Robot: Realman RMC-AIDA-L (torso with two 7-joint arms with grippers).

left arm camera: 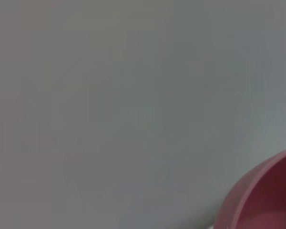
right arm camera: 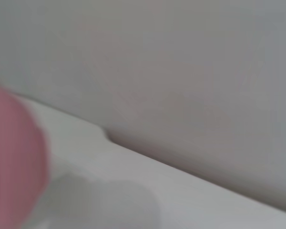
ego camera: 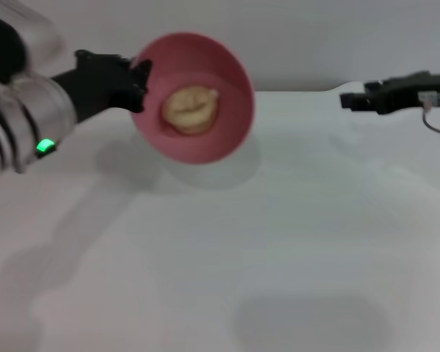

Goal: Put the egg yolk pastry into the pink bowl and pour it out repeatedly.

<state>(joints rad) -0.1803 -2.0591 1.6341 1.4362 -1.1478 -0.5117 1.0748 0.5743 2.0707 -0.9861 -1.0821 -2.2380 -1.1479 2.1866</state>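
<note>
In the head view the pink bowl (ego camera: 227,110) hangs above the white table at the back left, tipped so its mouth faces me. The egg yolk pastry (ego camera: 191,109) lies inside it, against the lower wall. My left gripper (ego camera: 138,81) is shut on the bowl's left rim and holds it up in the air. The bowl's rim (left arm camera: 257,195) shows at a corner of the left wrist view, and its blurred pink side (right arm camera: 14,157) shows in the right wrist view. My right gripper (ego camera: 348,99) hovers at the back right, well away from the bowl.
The white table (ego camera: 242,257) spreads out below and in front of the bowl, with the bowl's shadow under it. A pale wall runs behind the table's far edge (right arm camera: 181,167).
</note>
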